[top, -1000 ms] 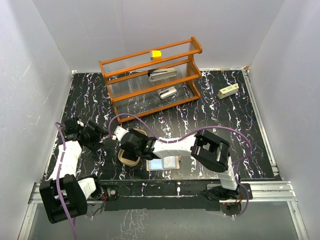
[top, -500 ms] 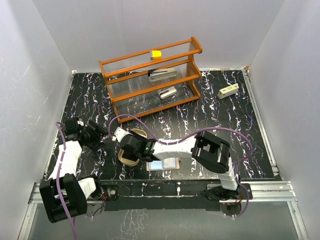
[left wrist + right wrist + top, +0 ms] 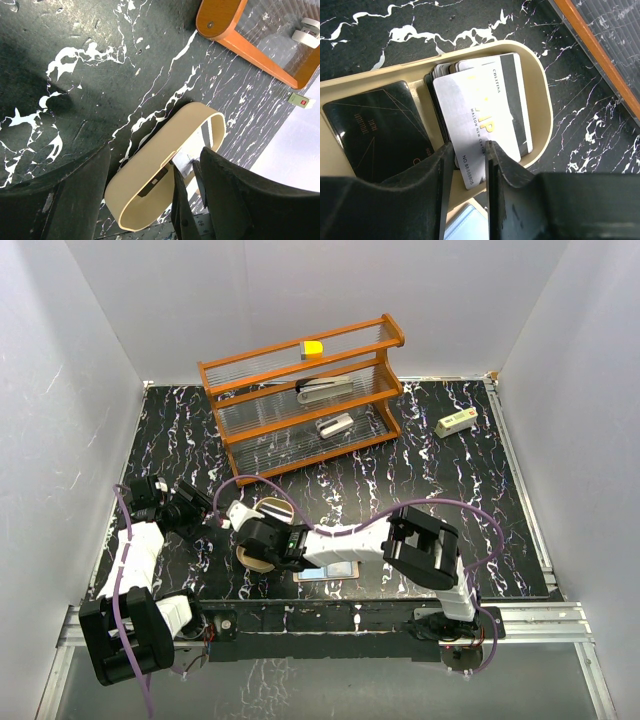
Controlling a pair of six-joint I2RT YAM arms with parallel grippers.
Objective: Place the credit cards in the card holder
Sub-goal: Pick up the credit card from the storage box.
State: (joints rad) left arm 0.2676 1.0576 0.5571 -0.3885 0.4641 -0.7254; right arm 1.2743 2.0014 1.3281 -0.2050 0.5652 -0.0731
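The card holder (image 3: pixel 272 507) is a tan oval tray at the near left of the table. In the right wrist view it (image 3: pixel 540 105) holds a black card (image 3: pixel 380 130) on the left. On the right is a stack topped by a silver card (image 3: pixel 475 115) and a white card with a black stripe (image 3: pixel 512 95). My right gripper (image 3: pixel 469 150) is open just above the silver card's near end, its jaws a finger-width apart. From above it (image 3: pixel 258 540) hovers over the tray. My left gripper (image 3: pixel 198 512) is open and empty, left of the tray (image 3: pixel 150 165).
An orange wooden rack (image 3: pixel 300 395) at the back holds grey stapler-like objects and a yellow block (image 3: pixel 313 348). A small white box (image 3: pixel 456 422) lies at the back right. A tan wallet with a light blue face (image 3: pixel 335 570) lies right of the tray, near the front edge.
My right gripper has shifted a little left and nearer over the tray. My left arm has barely moved.
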